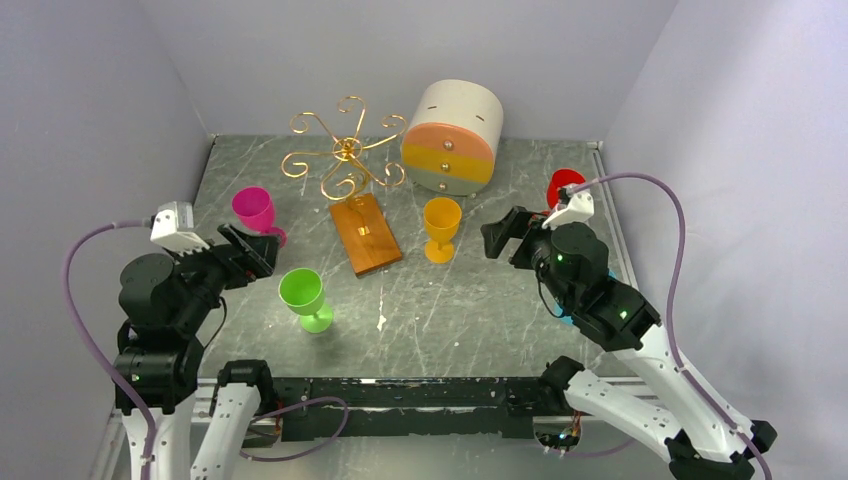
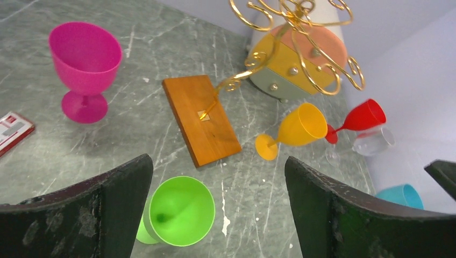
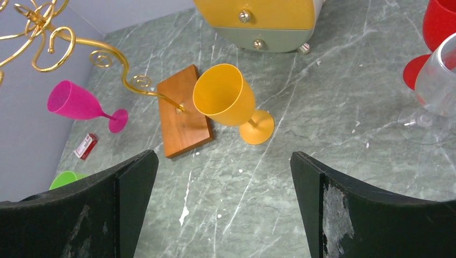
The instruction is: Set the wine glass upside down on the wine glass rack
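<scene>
Wine glass (image 3: 438, 78), clear: wrist views only

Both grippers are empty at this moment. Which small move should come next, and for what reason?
Probably ease the right gripper forward toward the orange wine glass. Its jaws are wide open and hold nothing. In the right wrist view that glass stands upright ahead, framed between them, close to the wine glass rack.
</scene>
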Robot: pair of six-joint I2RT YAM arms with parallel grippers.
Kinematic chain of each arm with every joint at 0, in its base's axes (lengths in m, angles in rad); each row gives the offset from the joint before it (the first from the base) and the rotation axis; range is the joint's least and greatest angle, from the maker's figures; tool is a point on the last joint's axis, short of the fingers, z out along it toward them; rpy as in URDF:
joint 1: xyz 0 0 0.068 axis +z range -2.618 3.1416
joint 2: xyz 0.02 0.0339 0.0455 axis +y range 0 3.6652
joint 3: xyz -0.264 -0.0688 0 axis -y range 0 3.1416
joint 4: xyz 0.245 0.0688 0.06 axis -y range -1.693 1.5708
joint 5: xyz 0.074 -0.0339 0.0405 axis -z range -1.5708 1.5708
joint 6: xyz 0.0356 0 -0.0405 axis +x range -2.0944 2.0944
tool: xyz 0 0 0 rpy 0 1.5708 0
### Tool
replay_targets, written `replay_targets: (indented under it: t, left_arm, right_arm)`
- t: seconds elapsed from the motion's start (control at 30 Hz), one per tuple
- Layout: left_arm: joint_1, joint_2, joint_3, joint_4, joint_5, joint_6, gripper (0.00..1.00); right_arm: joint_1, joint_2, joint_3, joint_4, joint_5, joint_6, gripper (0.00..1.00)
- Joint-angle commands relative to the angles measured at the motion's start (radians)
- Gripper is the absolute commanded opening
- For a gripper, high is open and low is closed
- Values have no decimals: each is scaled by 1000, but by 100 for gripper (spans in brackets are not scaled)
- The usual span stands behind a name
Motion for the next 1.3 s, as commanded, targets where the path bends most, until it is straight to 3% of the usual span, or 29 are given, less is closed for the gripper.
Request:
replay_targets:
  t: [0.0,0.13,0.23,0.43,0.7,1.07,1.27]
  left_arm:
    - [4,13,26,-75,-136,-76,96]
    - [4,61,36,-172,-188,-195,96]
    - [5,75,18,-238,-242,-284,85]
    - [4,111,-26,-353,-296,-316,78]
    - [4,115,-133,-285,-135,-273,70]
    - [5,158,-213,-248,-78,-287,63]
    - [4,164,-259,-223,-89,-296,54]
  right_arm:
    - [8,-8,8,11,35,3,100]
    - [7,-18,-9,8,57,18,100]
    - [8,-26,-33,40,68,17,100]
    - [7,3,-38,49,66,24,100]
    - [7,45,-46,44,77,33,100]
    - [7,23,-71,62,52,-2,100]
    - [6,10,-90,61,57,4,100]
